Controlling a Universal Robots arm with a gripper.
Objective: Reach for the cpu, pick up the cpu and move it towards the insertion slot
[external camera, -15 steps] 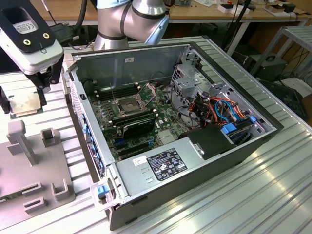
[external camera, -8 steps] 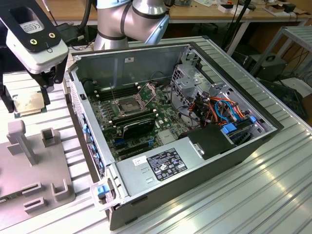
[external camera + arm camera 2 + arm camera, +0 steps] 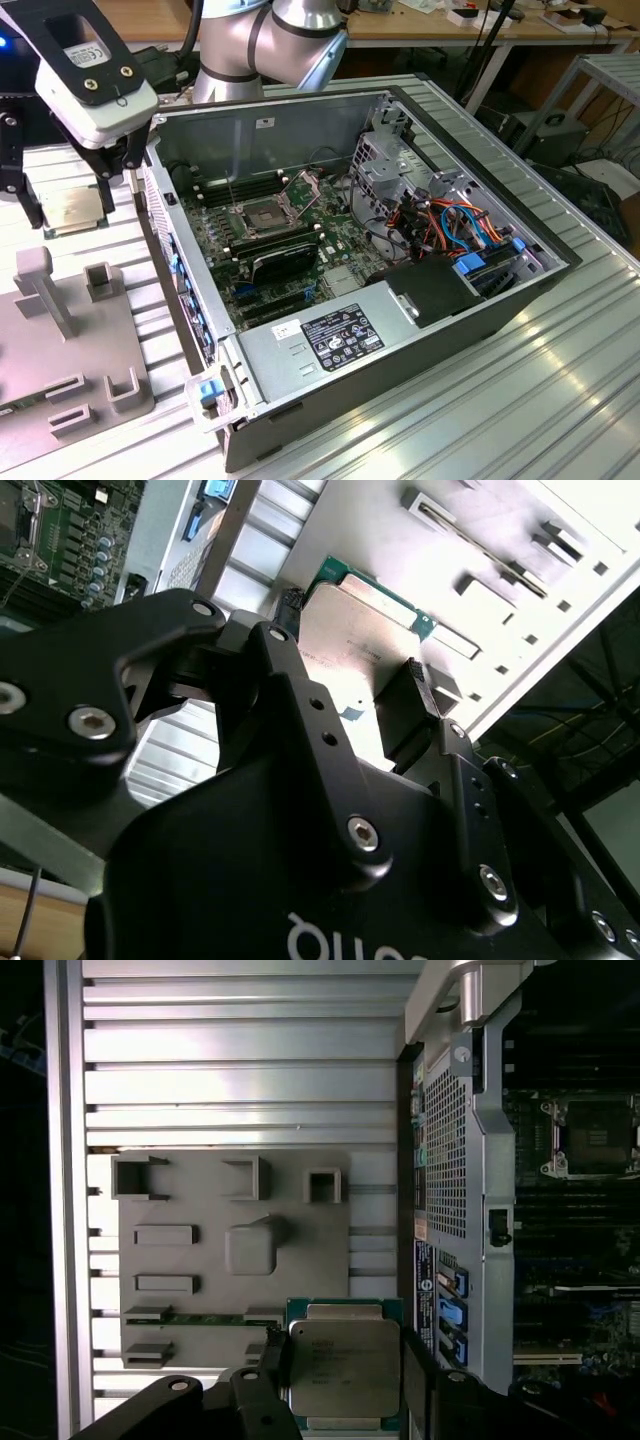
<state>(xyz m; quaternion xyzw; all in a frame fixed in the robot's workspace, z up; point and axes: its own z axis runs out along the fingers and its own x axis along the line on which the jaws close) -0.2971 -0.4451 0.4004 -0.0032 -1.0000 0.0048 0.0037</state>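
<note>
- Nearest us, in both wrist views, our gripper [image 3: 345, 1360] has its black fingers [image 3: 420, 695] on opposite edges of the cpu [image 3: 345, 1365]; we judge it pinched, silver face up.
- Holding it by the edges leaves the flat face clear, which we take to be why the fingers sit at its sides.
- In the exterior view the cpu [image 3: 75, 212] sits between the fingers beside the grey holder [image 3: 60, 330], outside the case [image 3: 420, 300], on the exterior view's left. It is lifted clear of the ribbed table [image 3: 560, 400].
- The holder, with its raised blocks and slots, looks made to keep parts at fixed spots for picking.
- The slot [image 3: 262, 217] lies inside the opened case on the green board, well apart from the cpu, its frame flipped up so the socket is bare to receive the chip.
- The case wall [image 3: 455, 1160] stands between cpu and slot.
</note>
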